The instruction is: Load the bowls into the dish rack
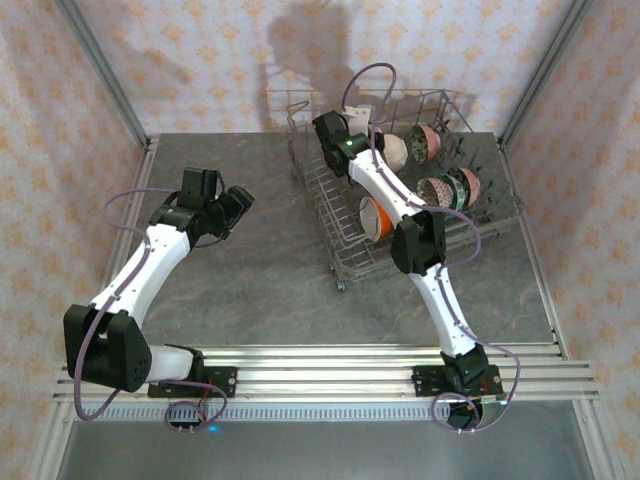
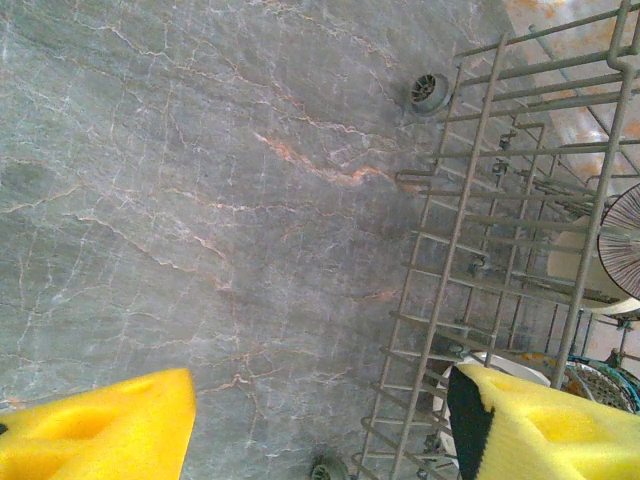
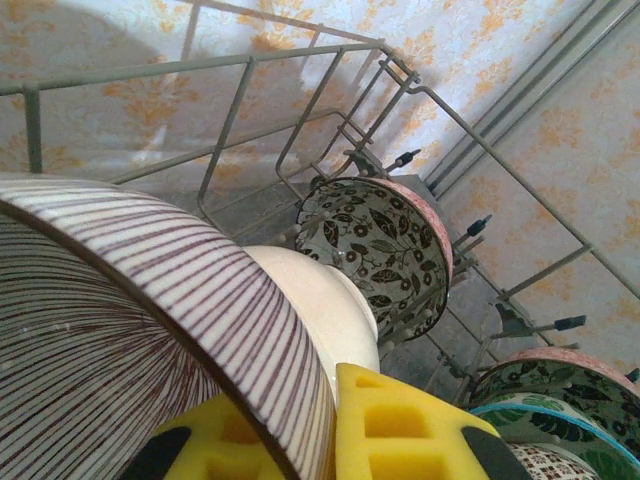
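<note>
— Top view: position of the dish rack (image 1: 340,262)?
— Far right part of the grey table (image 1: 250,290). On edge between its tines: orange bowl (image 1: 375,216) near the front, leaf-patterned bowl (image 1: 428,142) at the back, green bowl (image 1: 440,190) and pink bowl (image 1: 468,184) side by side at the right.
— And the two arms?
— Over the rack's back left part, right gripper (image 1: 372,138), with the striped bowl (image 1: 393,150) at its tip, cream bowl beside it. Over bare table, left gripper (image 1: 238,200), well apart from the rack.
— Left wrist view: state of the left gripper (image 2: 320,420)?
— Spread wide. Yellow fingers (image 2: 100,430) in the two lower corners, nothing between them but marbled table (image 2: 200,200). At right, side wall of the dish rack (image 2: 450,250), with a small wheel (image 2: 428,93) at its foot. Behind the wires, part of the striped bowl (image 2: 622,250).
— Right wrist view: state of the right gripper (image 3: 300,440)?
— Clamped on the rim of the striped bowl (image 3: 120,330): one yellow finger (image 3: 400,420) against the striped outside, the other on the striped inside. Bowl tilted, within the wire walls of the dish rack (image 3: 230,110). Just beyond, leaf-patterned bowl (image 3: 375,250), on edge, pink outside. At lower right, rims of further bowls (image 3: 560,395), one edged in teal. Behind the rack, patterned wall (image 3: 480,40).
</note>
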`<control>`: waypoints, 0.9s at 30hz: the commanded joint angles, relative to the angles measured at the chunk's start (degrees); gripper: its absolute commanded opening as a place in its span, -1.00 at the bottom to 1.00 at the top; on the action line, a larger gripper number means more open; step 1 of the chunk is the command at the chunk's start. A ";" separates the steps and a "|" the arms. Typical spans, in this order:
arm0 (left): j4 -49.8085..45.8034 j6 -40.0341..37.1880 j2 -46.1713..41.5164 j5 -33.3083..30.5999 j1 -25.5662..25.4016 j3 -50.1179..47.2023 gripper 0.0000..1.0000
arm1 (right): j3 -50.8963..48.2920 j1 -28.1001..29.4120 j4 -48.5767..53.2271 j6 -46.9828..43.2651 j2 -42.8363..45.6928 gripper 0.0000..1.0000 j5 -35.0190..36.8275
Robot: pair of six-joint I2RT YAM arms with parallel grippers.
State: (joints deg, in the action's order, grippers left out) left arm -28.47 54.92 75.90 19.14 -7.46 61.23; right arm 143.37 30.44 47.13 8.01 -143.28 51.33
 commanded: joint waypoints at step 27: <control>-1.33 -1.36 1.15 1.02 -0.79 2.51 0.35 | -1.61 3.46 4.22 -0.71 0.81 -0.93 2.88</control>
State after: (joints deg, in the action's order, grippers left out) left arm -28.75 54.89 76.44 19.49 -7.57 61.91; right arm 139.22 33.21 49.58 8.08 -142.28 53.32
